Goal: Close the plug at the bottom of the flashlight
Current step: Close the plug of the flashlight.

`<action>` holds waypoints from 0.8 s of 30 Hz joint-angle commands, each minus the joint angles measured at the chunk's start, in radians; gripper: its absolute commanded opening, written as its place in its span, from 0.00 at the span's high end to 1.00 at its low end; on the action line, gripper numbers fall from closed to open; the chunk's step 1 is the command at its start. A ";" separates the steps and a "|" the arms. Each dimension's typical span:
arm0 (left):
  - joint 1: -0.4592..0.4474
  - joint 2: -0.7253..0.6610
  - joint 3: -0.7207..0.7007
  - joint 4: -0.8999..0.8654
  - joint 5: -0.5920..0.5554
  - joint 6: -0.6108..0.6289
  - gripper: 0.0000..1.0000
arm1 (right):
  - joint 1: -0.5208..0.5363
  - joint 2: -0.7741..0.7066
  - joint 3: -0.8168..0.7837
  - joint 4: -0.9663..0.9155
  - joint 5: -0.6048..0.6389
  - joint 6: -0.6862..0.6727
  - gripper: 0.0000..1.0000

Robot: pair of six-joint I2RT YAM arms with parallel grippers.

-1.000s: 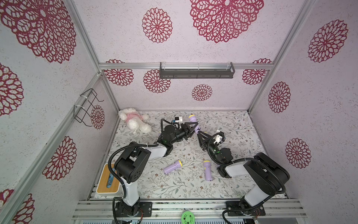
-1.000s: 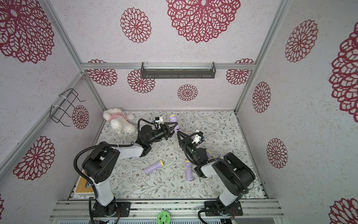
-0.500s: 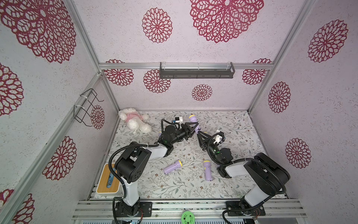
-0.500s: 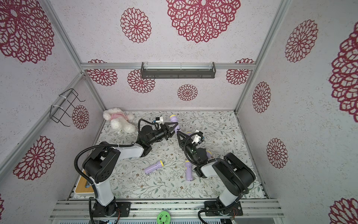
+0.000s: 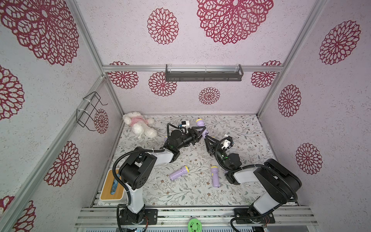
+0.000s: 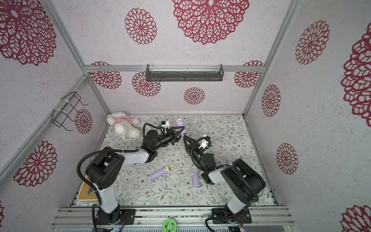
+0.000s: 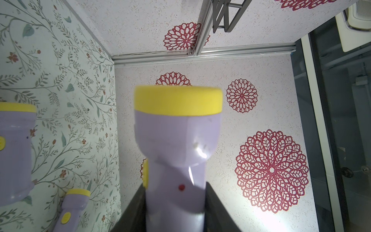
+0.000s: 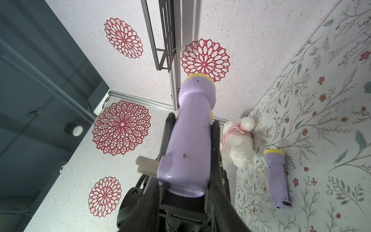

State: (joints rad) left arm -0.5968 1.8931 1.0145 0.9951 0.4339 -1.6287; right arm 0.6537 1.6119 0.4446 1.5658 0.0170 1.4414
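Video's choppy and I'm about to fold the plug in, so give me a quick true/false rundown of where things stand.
1. The left end effector and the right end effector grip one flashlight. False: only the left one does.
2. Its plug prongs are folded flush. False: they stick out near the bottom end.
3. The plush toy lies at the front edge. False: it lies on the mat by the back wall.
4. At least two other flashlights lie loose on the mat. True.
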 commanded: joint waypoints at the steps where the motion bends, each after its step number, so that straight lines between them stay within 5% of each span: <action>1: -0.014 0.006 0.010 0.036 0.018 -0.013 1.00 | 0.006 -0.047 0.009 0.122 0.014 -0.004 0.59; 24: -0.019 0.012 0.015 0.046 0.013 -0.018 1.00 | 0.015 -0.073 0.005 0.122 0.028 -0.014 0.59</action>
State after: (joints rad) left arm -0.5991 1.8931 1.0149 1.0126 0.4343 -1.6360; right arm 0.6621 1.5948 0.4446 1.5543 0.0292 1.4414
